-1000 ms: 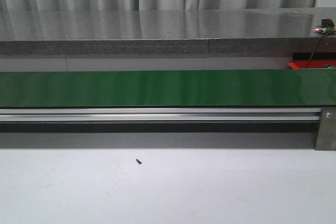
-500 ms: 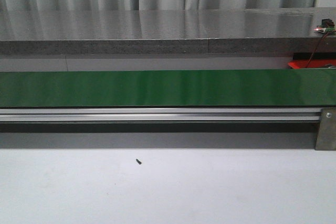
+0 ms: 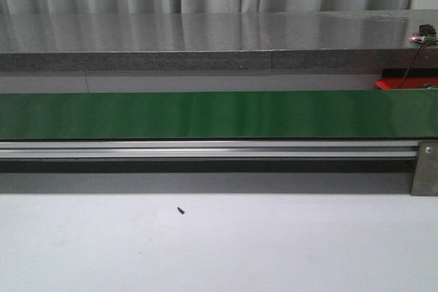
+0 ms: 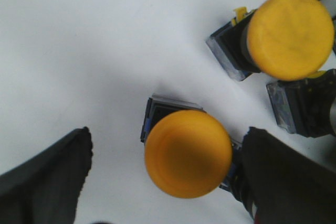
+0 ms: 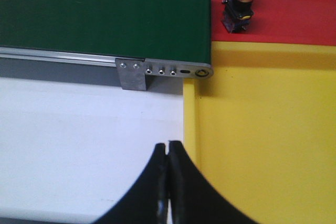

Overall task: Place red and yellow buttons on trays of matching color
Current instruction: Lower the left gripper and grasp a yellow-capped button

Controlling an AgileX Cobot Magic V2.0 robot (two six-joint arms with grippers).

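In the left wrist view my left gripper (image 4: 167, 174) is open, its black fingers on either side of a yellow button (image 4: 188, 153) that stands on the white table. One finger (image 4: 286, 177) is close against the button's base, the other (image 4: 44, 177) stands well apart. A second yellow button (image 4: 286, 35) lies beyond it. In the right wrist view my right gripper (image 5: 168, 153) is shut and empty above the edge of the yellow tray (image 5: 268, 145). A red button (image 5: 240, 1) stands on the red tray (image 5: 299, 9). Neither gripper shows in the front view.
The green conveyor belt (image 3: 219, 114) with its aluminium rail (image 3: 205, 148) runs across the front view; its end (image 5: 105, 14) meets the trays. A dark button body (image 4: 307, 108) lies beside the yellow buttons. A red tray corner (image 3: 404, 83) shows at the far right.
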